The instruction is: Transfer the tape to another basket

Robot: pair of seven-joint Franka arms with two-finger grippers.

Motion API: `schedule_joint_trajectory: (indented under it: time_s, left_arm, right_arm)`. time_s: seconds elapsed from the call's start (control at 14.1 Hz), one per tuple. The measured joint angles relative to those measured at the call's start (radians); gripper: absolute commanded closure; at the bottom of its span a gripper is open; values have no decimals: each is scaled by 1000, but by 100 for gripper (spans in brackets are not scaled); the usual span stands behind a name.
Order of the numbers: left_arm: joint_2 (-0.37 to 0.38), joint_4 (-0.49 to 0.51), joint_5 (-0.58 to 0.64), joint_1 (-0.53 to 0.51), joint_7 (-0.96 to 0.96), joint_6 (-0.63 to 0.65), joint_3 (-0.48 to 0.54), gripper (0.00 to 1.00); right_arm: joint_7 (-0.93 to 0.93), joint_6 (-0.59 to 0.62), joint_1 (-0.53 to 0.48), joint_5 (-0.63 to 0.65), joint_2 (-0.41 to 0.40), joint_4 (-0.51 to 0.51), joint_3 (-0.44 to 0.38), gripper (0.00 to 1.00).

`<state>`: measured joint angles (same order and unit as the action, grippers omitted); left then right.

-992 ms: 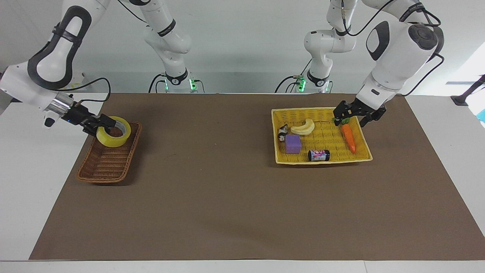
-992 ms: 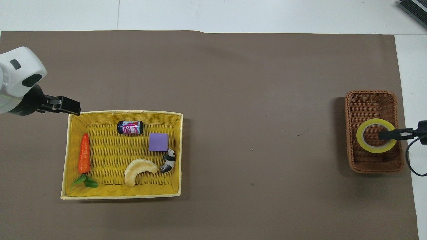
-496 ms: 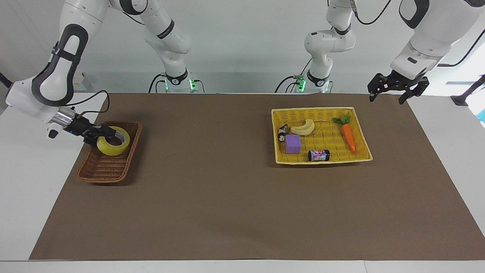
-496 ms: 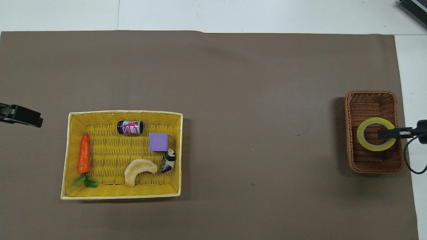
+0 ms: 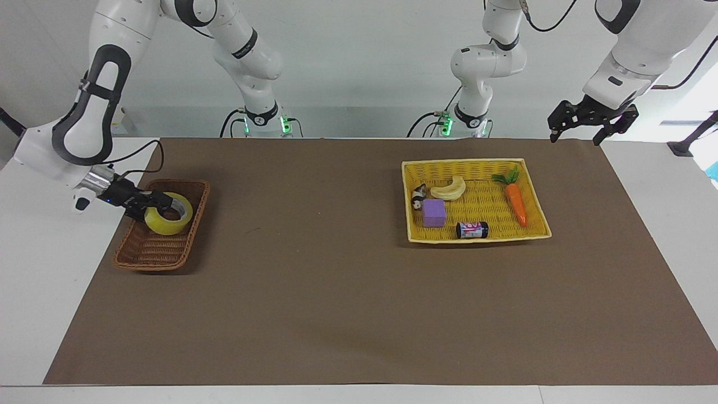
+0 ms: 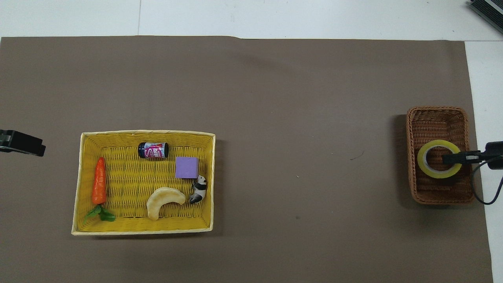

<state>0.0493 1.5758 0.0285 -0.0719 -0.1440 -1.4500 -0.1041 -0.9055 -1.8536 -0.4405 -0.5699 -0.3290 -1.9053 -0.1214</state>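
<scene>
The tape point(image 5: 170, 222) point(image 6: 421, 159), a yellow roll with a pale core, sits low in the brown wicker basket point(image 5: 148, 261) point(image 6: 436, 111) at the right arm's end of the table, in the half nearer the robots. My right gripper point(image 5: 160, 203) point(image 6: 452, 158) reaches in over the basket's outer long rim. It is closed across the roll's wall, with one finger inside the ring. My left gripper point(image 5: 576, 138) point(image 6: 27, 143) hangs open and holds nothing, up above the middle of the mat's edge at the left arm's end.
The yellow woven tray point(image 5: 477, 164) point(image 6: 147, 133) lies toward the left arm's end. It holds a carrot point(image 5: 516, 205), a banana point(image 5: 449, 189), a purple block point(image 5: 433, 213), a small can point(image 5: 472, 229) and a panda figure point(image 5: 417, 197). A brown mat point(image 5: 314, 280) covers the table.
My right gripper has lowered the tape deeper into the brown basket. My left arm has lifted off the yellow tray's corner and swung up and outward, away from the tray.
</scene>
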Motion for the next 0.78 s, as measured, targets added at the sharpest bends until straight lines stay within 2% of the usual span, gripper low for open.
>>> schedule_joint_trajectory:
  time_s: [0.42,0.78]
  left_arm:
    - [2,0,0,0,0,0,0,0]
    - [2,0,0,0,0,0,0,0]
  right_arm:
    - [9,-1,-3,-2,-1,71,0,0]
    - [217,-10,34,18,9,200,10,0]
